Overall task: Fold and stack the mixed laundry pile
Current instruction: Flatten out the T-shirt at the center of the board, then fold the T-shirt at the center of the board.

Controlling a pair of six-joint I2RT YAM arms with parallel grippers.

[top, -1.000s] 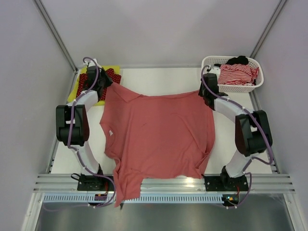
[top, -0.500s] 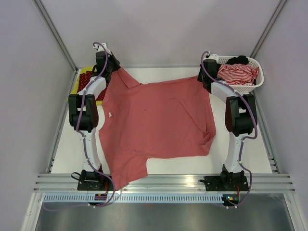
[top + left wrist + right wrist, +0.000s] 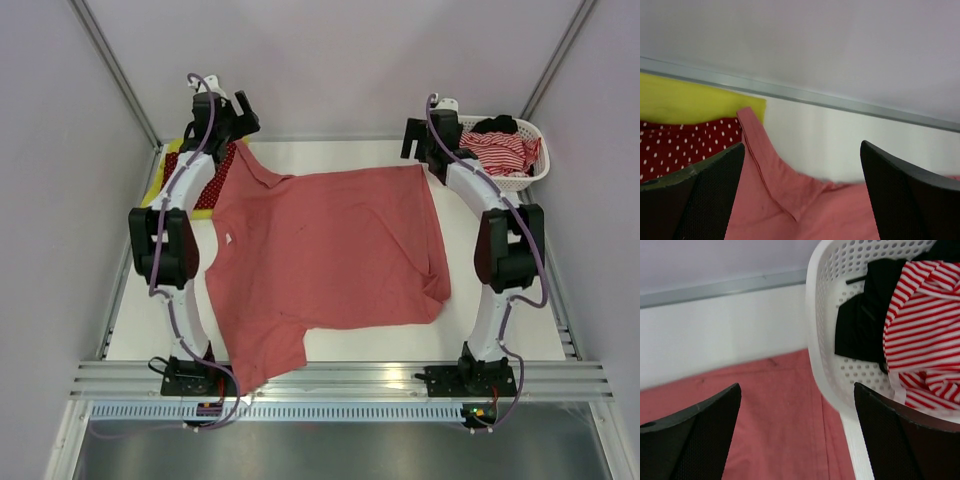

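Observation:
A salmon-pink polo shirt (image 3: 320, 250) lies spread flat over the middle of the table, a sleeve at the far left. My left gripper (image 3: 238, 118) hovers open above that sleeve (image 3: 785, 195), holding nothing. My right gripper (image 3: 412, 138) stands open over the shirt's far right corner (image 3: 765, 410), just beside the basket. A dark red white-dotted cloth (image 3: 208, 182) lies on a yellow-green garment (image 3: 160, 188) at the far left; both show in the left wrist view, dotted cloth (image 3: 685, 145) on yellow-green garment (image 3: 690, 100). A red-white striped piece (image 3: 500, 150) and a black piece (image 3: 495, 125) sit in the basket.
The white perforated basket (image 3: 535, 168) stands at the far right corner, its rim (image 3: 820, 315) close to my right fingers. A metal rail runs along the table's back edge (image 3: 840, 102). The shirt's lower left part hangs over the near edge (image 3: 255, 370).
Both grippers went from shut on the shirt's far corners to open, letting it go. The arms reached further back, and the shirt slid away from the near edge.

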